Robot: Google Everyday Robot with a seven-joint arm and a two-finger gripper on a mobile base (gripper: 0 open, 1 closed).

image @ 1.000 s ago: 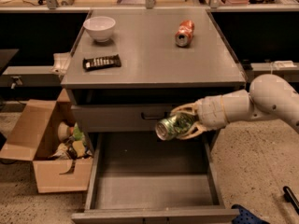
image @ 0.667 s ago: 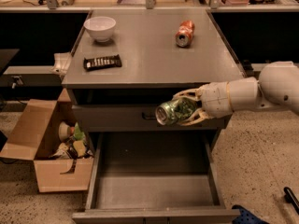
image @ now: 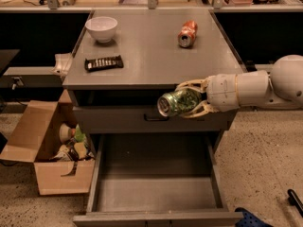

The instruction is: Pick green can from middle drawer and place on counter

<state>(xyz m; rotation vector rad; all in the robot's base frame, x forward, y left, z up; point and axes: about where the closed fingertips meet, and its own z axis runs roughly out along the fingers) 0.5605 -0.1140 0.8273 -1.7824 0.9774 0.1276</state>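
Note:
My gripper (image: 185, 102) reaches in from the right on a white arm and is shut on the green can (image: 176, 103). The can lies on its side in the fingers, silver end facing left. It hangs in the air in front of the counter's front edge, above the open middle drawer (image: 156, 193), whose grey floor is bare. The counter (image: 151, 51) is the flat grey top of the cabinet, just behind and above the can.
On the counter stand a white bowl (image: 101, 29), a dark remote-like bar (image: 103, 63) and an orange-red can (image: 187, 33) lying on its side. An open cardboard box (image: 47, 150) with clutter sits on the floor at left. A wooden bench runs along the back.
The gripper has lifted the green can upward, from in front of the closed upper drawer front to about the level of the counter's front edge.

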